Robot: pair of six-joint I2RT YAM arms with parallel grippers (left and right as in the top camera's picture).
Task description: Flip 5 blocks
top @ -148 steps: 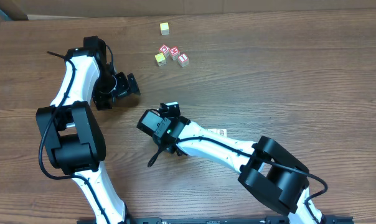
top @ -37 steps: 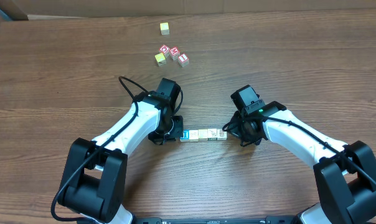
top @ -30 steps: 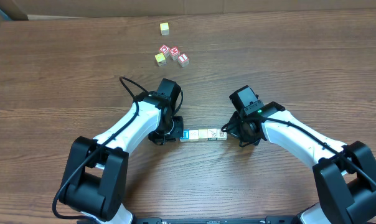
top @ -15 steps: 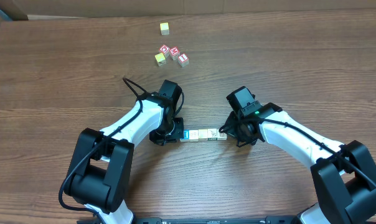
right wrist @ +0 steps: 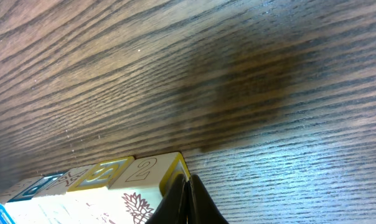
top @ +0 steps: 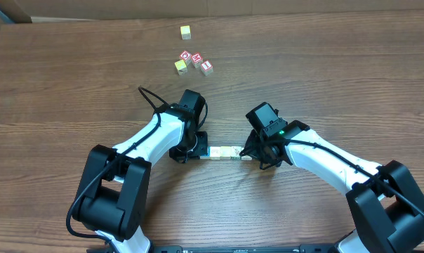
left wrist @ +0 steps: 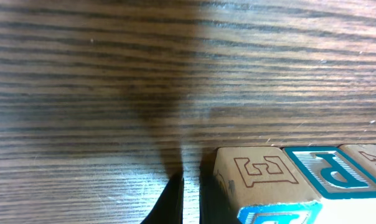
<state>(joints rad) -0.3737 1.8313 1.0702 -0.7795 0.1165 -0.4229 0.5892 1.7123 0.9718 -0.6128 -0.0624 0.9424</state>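
Observation:
A short row of blocks (top: 229, 152) lies on the table between my two grippers. The left gripper (top: 201, 150) is shut and empty, its tips (left wrist: 190, 205) on the wood beside the row's left end. There sits a cream block with an E (left wrist: 256, 177), then a blue-framed P block (left wrist: 328, 174). The right gripper (top: 251, 154) is shut too, its tips (right wrist: 188, 199) pressed against the right end block, cream with a 2 and a yellow edge (right wrist: 154, 169). A yellow-framed block (right wrist: 104, 175) follows it.
Far behind the row, a cluster of red-and-white letter cubes with a yellow one (top: 192, 62) lies on the table. A lone yellow-topped cube (top: 186, 31) sits farther back. A cardboard wall (top: 198, 7) runs along the table's far edge.
The right arm has moved right, and the row between the grippers has closed up against the left gripper. The left arm has moved right and down. Both grippers have closed.

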